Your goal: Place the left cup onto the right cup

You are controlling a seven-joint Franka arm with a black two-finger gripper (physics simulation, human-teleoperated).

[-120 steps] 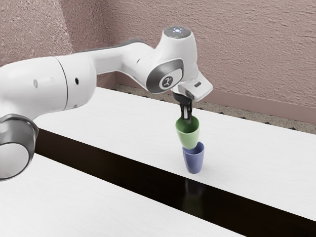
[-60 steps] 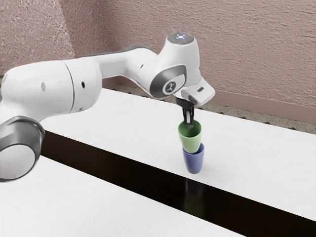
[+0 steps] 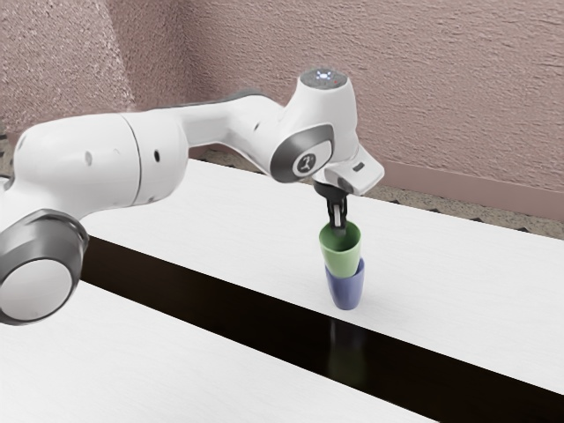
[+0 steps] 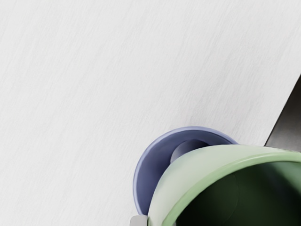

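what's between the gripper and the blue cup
The green cup: the gripper pinches its rim, and its lower part is still outside the blue cup, as the exterior view shows.

We worked at a white table [image 3: 220, 220] crossed by a glossy black band [image 3: 220, 308]. Behind the table we saw a rough pinkish wall [image 3: 441, 79], a pale baseboard [image 3: 476, 183] and a strip of speckled floor [image 3: 476, 208]. The light was soft and even.
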